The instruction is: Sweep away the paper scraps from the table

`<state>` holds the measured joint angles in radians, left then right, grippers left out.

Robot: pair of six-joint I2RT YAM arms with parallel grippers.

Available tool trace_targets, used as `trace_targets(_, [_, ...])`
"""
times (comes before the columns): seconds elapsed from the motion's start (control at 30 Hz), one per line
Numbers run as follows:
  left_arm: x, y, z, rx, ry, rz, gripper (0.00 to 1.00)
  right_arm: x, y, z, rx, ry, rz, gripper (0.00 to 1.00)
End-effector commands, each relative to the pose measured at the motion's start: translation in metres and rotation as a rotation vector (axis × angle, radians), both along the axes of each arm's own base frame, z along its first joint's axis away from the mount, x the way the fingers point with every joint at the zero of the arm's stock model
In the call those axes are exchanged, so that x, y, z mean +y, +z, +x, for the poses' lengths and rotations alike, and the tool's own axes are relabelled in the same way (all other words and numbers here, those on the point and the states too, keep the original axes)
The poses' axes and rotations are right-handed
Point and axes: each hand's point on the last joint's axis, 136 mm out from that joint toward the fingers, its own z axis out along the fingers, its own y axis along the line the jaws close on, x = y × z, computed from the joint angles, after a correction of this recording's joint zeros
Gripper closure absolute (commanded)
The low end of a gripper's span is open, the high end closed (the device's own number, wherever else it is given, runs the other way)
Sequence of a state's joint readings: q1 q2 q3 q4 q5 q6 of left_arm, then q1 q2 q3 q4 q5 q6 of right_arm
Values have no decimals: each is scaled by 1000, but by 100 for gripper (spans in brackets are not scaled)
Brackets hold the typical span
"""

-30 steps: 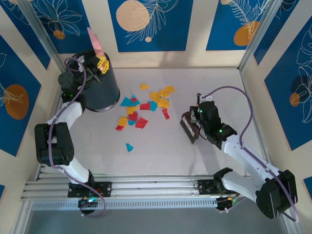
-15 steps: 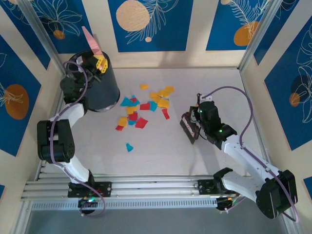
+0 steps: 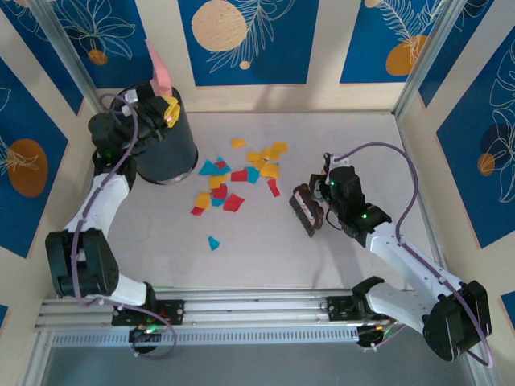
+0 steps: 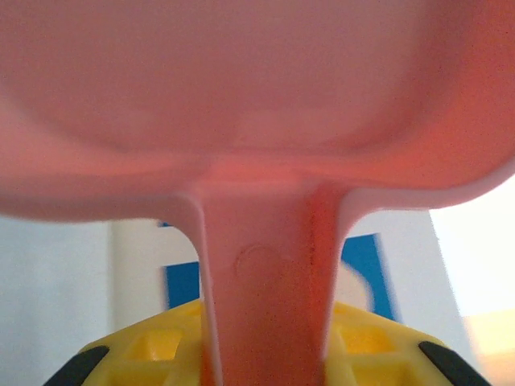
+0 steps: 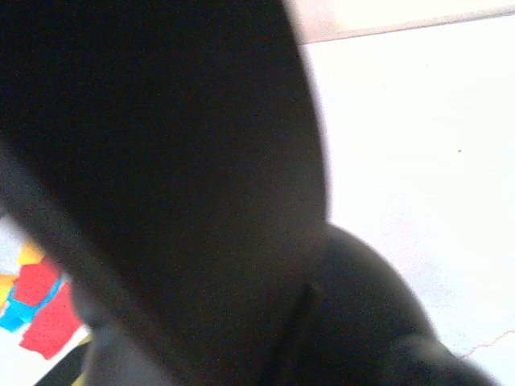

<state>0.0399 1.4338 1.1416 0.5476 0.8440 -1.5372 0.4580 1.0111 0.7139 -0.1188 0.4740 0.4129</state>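
Though few wrist-side, scraps (image 3: 233,203) plentiful overhead.

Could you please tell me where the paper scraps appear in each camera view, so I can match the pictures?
Top external: the paper scraps lie scattered at centre, left of the brush.
Right wrist: scraps at the lower-left corner, beside the dark, blurred brush.
Left wrist: faces the pink dustpan instead.
Shared landmark: the brush.

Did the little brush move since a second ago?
Yes. The brush has slid a little to the left, closer to the paper scraps, which have stayed where they were.
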Motion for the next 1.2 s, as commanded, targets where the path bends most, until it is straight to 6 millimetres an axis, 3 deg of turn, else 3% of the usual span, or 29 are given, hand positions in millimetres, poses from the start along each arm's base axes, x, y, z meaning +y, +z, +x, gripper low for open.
trace_targets(0.0, [-12,-13,-27,-68,-28,337,100,14,44,12,-96,-4,157,100])
trace_targets(0.13, [-9,-39,-51,-58,-9,676,100,23,51,26,-87,-38,247,100])
trace_targets(0.33, [-7,-76,-73,-32,-47,880,100,24,53,50,-78,-149,410,100])
trace_targets(0.67, [-18,-111,-95,-39,-146,963,100,20,45,93,-89,-300,604,100])
trace_targets(1.17, [-23,-122,-101,-45,-205,1007,100,14,5,162,-10,-462,681,100])
